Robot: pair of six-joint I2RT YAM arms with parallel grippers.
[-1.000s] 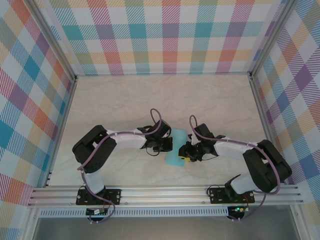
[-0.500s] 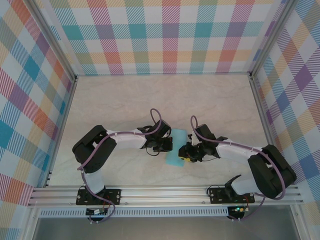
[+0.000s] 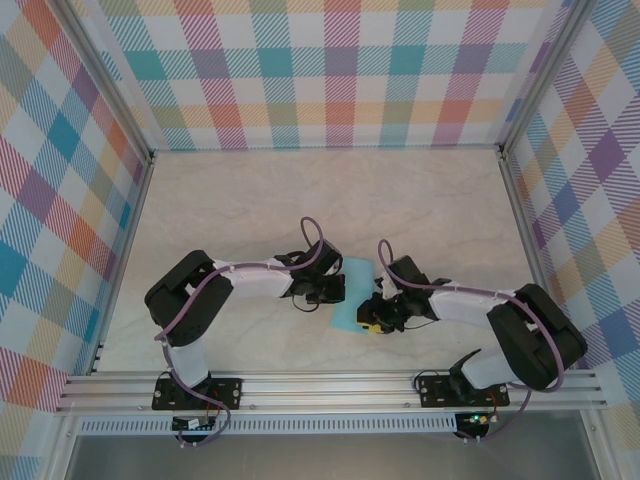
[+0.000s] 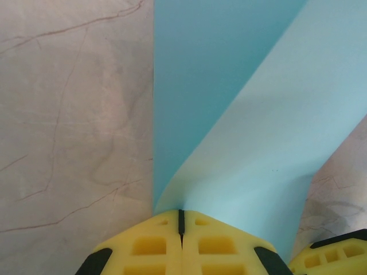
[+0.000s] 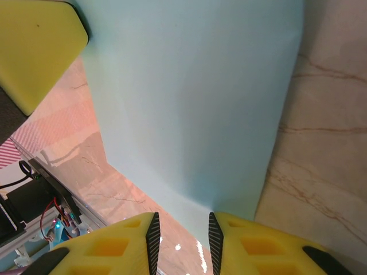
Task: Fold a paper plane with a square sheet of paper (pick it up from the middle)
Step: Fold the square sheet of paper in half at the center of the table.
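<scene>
The thin light-blue square sheet of paper (image 3: 351, 296) lay partly folded near the middle of the marble worktop's (image 3: 250, 200) near edge. The left claw (image 4: 180, 220) was clenched on its folded edge. The right claw (image 5: 182, 224) stood slightly parted, with the paper's edge reaching its gap.

No legible text, labels, brands or numbers, plain light-blue sheet of paper (image 3: 356, 271), veined tabletop (image 3: 250, 200), plaid walls (image 3: 340, 70)
</scene>
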